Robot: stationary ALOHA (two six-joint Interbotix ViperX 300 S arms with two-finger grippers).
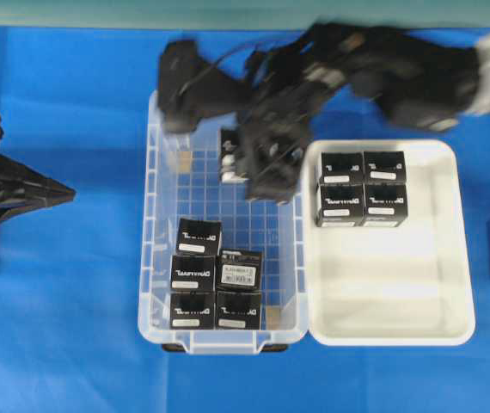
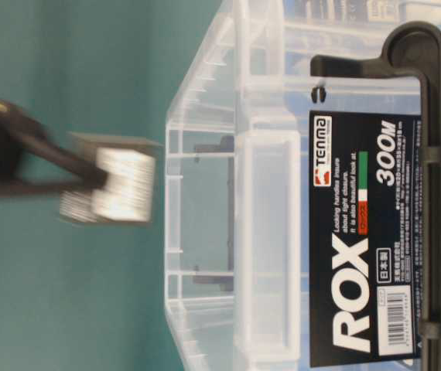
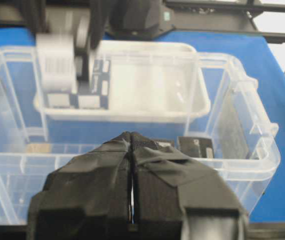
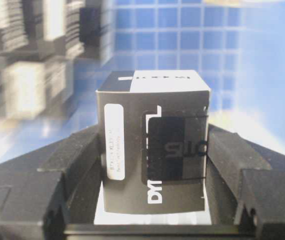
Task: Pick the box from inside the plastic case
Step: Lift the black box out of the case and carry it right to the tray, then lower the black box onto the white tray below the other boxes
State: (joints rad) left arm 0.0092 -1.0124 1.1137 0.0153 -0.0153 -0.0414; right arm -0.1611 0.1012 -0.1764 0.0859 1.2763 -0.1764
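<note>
So the big black sticker (image 2: 364, 239) on the end wall of the plastic case (image 1: 157, 258) reads "ROX 300M" with a "TENMA" logo in the table-level view; the smaller print on it is too tiny to make out. The cartons have white lettering, but you can't really read it.

Everything sits on a bright blue table cover (image 1: 64, 327), with a teal wall (image 2: 66, 309) behind. A white tray (image 1: 451, 258) lies touching the case's right side, with four black cartons (image 1: 362, 188) packed in its far left corner. Five more cartons (image 1: 215, 275) cluster at the near end of the case.

Your right gripper (image 4: 155, 150) has the box (image 4: 152, 145) pinched between its two pads, lifted clear over the far end of the case, motion-blurred overhead. Your left gripper (image 3: 131, 170) is parked off the case's left side with its taped fingers pressed together, holding nothing.
</note>
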